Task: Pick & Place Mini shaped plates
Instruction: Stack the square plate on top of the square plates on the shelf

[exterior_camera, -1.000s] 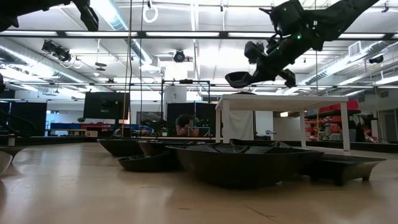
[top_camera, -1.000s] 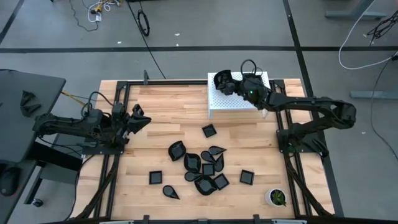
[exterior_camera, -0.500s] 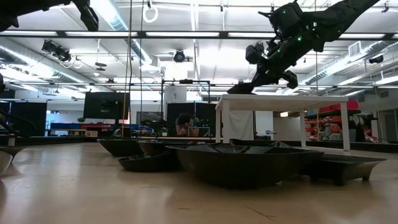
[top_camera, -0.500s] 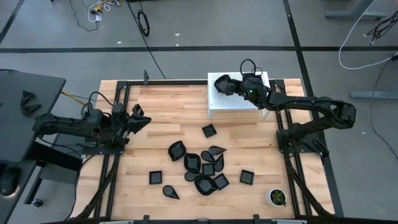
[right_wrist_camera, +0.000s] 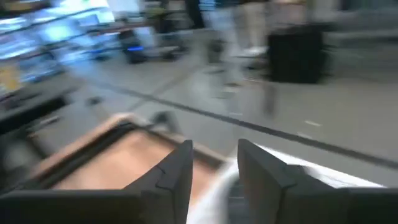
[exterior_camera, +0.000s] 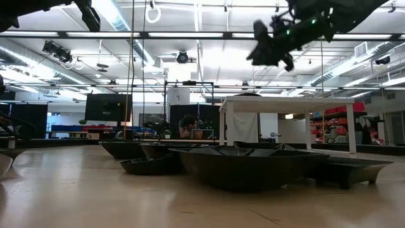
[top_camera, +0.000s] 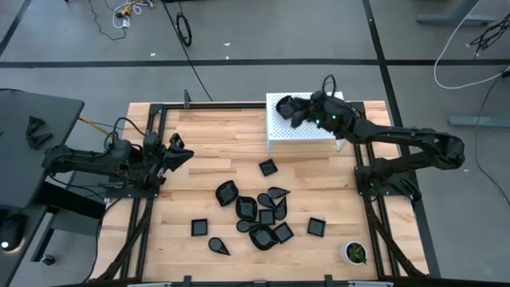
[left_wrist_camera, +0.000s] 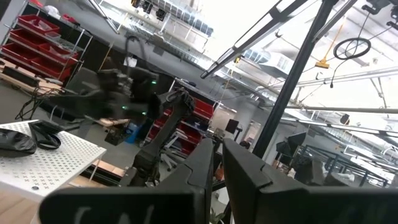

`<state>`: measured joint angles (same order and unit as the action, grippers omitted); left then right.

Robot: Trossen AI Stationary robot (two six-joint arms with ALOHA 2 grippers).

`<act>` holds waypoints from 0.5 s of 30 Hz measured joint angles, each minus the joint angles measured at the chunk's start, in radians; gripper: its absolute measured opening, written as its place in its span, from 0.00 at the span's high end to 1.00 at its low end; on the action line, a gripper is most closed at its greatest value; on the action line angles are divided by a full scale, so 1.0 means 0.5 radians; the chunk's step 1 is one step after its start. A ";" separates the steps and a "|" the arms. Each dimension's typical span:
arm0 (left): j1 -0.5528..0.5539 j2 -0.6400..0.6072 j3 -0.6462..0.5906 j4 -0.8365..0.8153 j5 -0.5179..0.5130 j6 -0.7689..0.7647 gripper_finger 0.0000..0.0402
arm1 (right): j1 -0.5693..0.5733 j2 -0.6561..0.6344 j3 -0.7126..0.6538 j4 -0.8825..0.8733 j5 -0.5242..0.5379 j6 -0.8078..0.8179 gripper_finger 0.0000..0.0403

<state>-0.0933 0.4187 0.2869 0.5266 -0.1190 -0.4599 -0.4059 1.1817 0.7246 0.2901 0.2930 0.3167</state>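
Mini shaped plates [top_camera: 263,215], high view: most cluster mid-desk; one [top_camera: 283,104] lies on the white stand's [top_camera: 307,131] 10 o'clock corner. My right tool [top_camera: 301,110] hovers there, gapped, empty; any sideways drag could knock it off. Left wrist view: my left tool [left_wrist_camera: 214,162] nearly shut.

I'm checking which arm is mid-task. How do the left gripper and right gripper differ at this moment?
The left gripper is raised at the table's left edge with its fingers nearly together; the right gripper hangs above the white perforated stand, fingers apart and empty. A black plate lies on the stand beside the right gripper; none lies near the left. Both are dark, two-fingered, holding nothing.
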 joint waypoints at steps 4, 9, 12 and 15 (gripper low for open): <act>0.000 0.000 0.000 0.000 0.000 -0.001 0.90 | 0.344 0.065 0.001 0.004 -0.061 -0.149 0.72; -0.001 0.000 0.000 0.001 0.000 0.000 0.90 | 0.776 0.127 0.001 -0.393 -0.099 -0.388 0.77; 0.000 0.000 0.000 0.000 0.000 0.000 0.90 | 0.950 0.095 0.000 -0.788 -0.182 -0.133 0.79; -0.001 0.000 0.000 0.000 0.000 0.000 0.90 | 1.039 0.065 0.000 -1.143 -0.354 0.313 0.80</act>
<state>-0.0937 0.4187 0.2869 0.5264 -0.1190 -0.4601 0.1137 1.2140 0.7246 -0.2814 0.1159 0.4732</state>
